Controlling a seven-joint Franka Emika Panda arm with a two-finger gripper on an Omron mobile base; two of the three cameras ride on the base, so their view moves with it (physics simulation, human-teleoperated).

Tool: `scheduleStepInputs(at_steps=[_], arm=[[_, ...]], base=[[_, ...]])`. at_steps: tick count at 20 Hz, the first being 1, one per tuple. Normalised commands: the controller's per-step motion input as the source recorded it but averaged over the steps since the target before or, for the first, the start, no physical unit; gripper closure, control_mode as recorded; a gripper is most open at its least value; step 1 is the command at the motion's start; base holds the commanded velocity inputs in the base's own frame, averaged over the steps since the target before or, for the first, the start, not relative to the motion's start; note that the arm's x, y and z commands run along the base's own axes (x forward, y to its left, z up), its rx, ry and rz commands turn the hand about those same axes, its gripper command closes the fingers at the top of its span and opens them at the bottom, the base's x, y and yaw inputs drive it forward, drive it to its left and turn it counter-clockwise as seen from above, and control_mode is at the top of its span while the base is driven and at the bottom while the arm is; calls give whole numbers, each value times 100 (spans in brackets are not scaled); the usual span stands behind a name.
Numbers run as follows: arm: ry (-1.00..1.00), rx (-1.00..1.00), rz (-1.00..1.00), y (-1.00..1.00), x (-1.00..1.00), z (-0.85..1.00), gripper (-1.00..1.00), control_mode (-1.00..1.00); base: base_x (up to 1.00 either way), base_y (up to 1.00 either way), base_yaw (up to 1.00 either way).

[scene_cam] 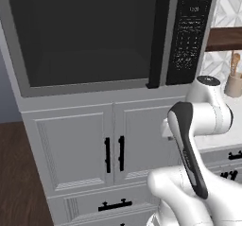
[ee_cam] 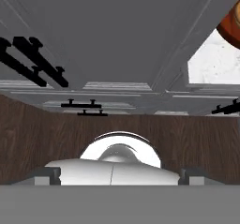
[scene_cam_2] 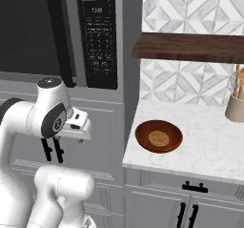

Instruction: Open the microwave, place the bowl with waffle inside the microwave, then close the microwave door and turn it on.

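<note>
The microwave [scene_cam: 94,90] is built in above grey cabinets, and its microwave door [scene_cam: 85,36] is closed. The tall black handle [scene_cam: 158,36] runs down the door's right edge beside the keypad [scene_cam: 189,31]. From the right I see the same handle [scene_cam_2: 59,31] and keypad [scene_cam_2: 97,36]. The reddish-brown bowl [scene_cam_2: 143,134] sits on the marble counter [scene_cam_2: 205,146] right of the microwave, with the waffle [scene_cam_2: 158,138] in it. Its rim [ee_cam: 233,26] shows at the hand view's top right. My gripper [ee_cam: 119,177] hangs open and empty below the microwave, pointing down at the floor, left of the counter.
Grey cabinet doors with short black handles [scene_cam: 114,154] stand below the microwave, with drawers [scene_cam: 115,204] under them. A dark wooden shelf [scene_cam_2: 190,48] hangs over the counter. A utensil holder [scene_cam_2: 235,105] stands at the counter's far right. The floor [ee_cam: 28,138] is brown wood.
</note>
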Motion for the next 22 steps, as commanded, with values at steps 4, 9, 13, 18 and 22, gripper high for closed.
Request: scheduleStepInputs(at_steps=[4, 9, 13, 18, 22], arm=[[0, 0, 0, 0, 0, 0, -100, 100], [0, 0, 0, 0, 0, 0, -100, 100], [0, 0, 0, 0, 0, 0, -100, 100], [0, 0, 0, 0, 0, 0, -100, 100], [0, 0, 0, 0, 0, 0, -100, 100]], base=[[0, -70, 0], [0, -50, 5], [0, -10, 20], [0, 0, 27], [0, 0, 25]])
